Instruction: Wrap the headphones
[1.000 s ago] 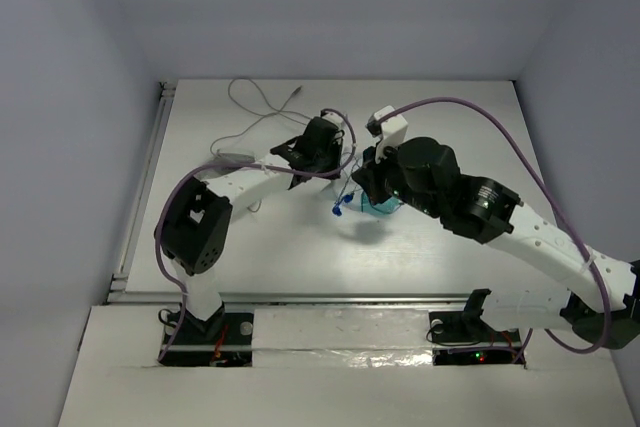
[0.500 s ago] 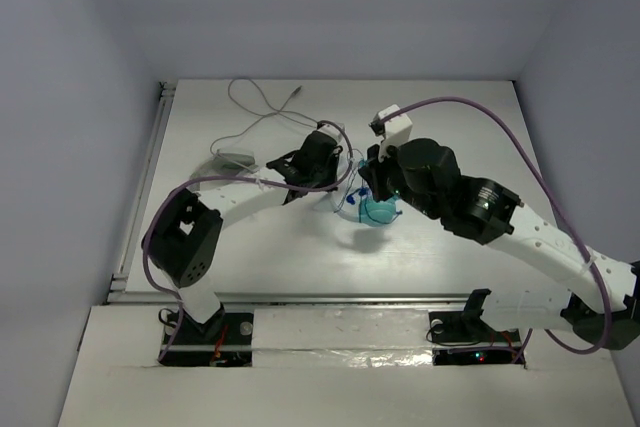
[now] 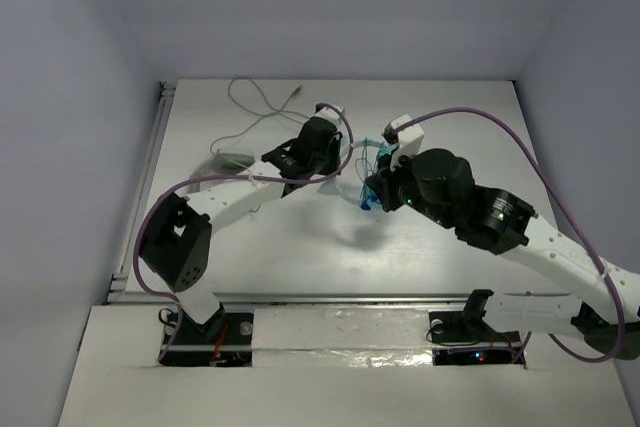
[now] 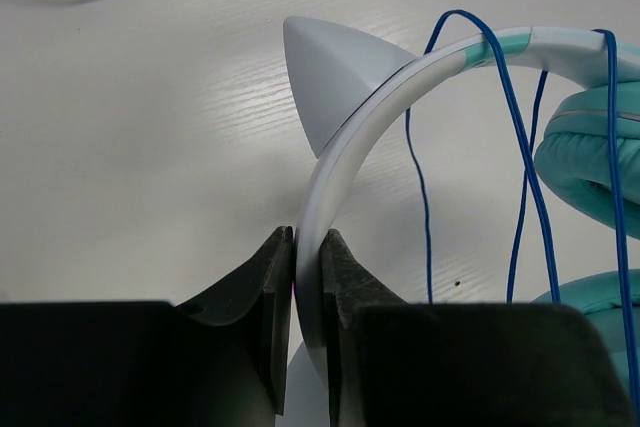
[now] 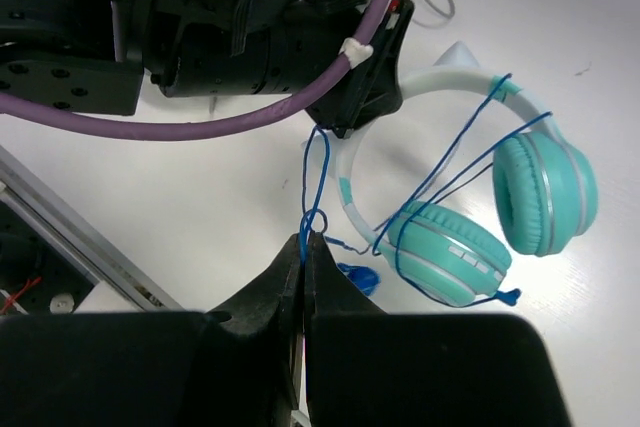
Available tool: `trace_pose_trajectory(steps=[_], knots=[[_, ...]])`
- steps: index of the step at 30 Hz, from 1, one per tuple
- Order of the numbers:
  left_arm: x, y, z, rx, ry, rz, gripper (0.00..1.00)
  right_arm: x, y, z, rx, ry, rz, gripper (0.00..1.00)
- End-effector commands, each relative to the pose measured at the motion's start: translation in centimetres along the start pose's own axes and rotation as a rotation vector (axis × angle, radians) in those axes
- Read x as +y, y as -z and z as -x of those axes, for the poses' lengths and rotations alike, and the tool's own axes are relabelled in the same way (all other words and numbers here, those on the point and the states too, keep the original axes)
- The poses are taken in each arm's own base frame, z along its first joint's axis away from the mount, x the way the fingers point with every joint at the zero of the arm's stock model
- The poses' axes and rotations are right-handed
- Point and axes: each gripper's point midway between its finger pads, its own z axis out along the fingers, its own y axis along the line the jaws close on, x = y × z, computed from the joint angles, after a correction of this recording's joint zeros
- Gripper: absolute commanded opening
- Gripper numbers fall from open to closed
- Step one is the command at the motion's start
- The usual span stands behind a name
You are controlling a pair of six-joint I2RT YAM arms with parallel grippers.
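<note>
The headphones (image 5: 450, 247) have two teal ear cups, a white headband (image 4: 345, 147) with a pointed ear, and a thin blue cable (image 5: 318, 172) looped over the band. My left gripper (image 4: 307, 247) is shut on the headband and holds the headphones above the table. My right gripper (image 5: 305, 245) is shut on the blue cable just left of the ear cups. In the top view the left gripper (image 3: 335, 152) and the right gripper (image 3: 372, 192) are close together at mid-table, with the headphones (image 3: 368, 162) between them.
A white coiled item (image 3: 235, 159) with a thin white cable (image 3: 262, 102) lies at the back left of the table. The left arm's purple hose (image 5: 200, 122) fills the top of the right wrist view.
The left gripper has moved up with the headphones. The right gripper has shifted right and pulled the blue cable with it.
</note>
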Motion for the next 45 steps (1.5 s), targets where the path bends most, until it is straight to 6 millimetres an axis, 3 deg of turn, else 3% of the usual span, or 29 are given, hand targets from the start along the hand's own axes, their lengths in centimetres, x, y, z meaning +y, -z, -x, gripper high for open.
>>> trace_pose_trajectory(steps=[1,9,14,20,23,27,32,38,45], knots=[[-1.2,1.8,3.5,-0.104,0.039,-0.046,0.0,-0.3,1.4,2.4,-0.079,-0.016,-0.013,0.0],[-1.4,0.9,2.1,-0.07,0.036,-0.064,0.0,-1.8,1.8,4.5,-0.137,-0.007,-0.101,0.0],[-1.2,0.5,-0.6,-0.019,0.016,-0.052,0.0,-2.6,2.1,6.6,-0.197,-0.008,-0.156,0.0],[-0.4,1.3,-2.5,0.004,0.013,-0.028,0.0,-4.2,1.6,7.6,-0.222,0.005,-0.245,0.0],[-0.5,2.1,-2.8,0.001,0.011,-0.033,0.0,-5.4,1.3,7.3,-0.236,0.009,-0.303,0.0],[-0.7,3.7,-3.1,0.012,-0.014,-0.051,0.0,-8.6,0.6,6.5,-0.233,0.028,-0.444,0.0],[-1.5,5.3,-4.6,0.083,-0.062,-0.116,0.0,-11.6,-0.4,6.1,-0.245,0.039,-0.604,0.0],[-1.8,7.2,-6.4,0.153,-0.135,-0.178,0.0,-12.5,-0.5,7.1,-0.293,0.086,-0.668,0.0],[-5.2,10.5,-4.3,0.11,-0.177,-0.384,0.0,-13.3,-2.5,3.9,-0.253,0.026,-0.664,0.0]])
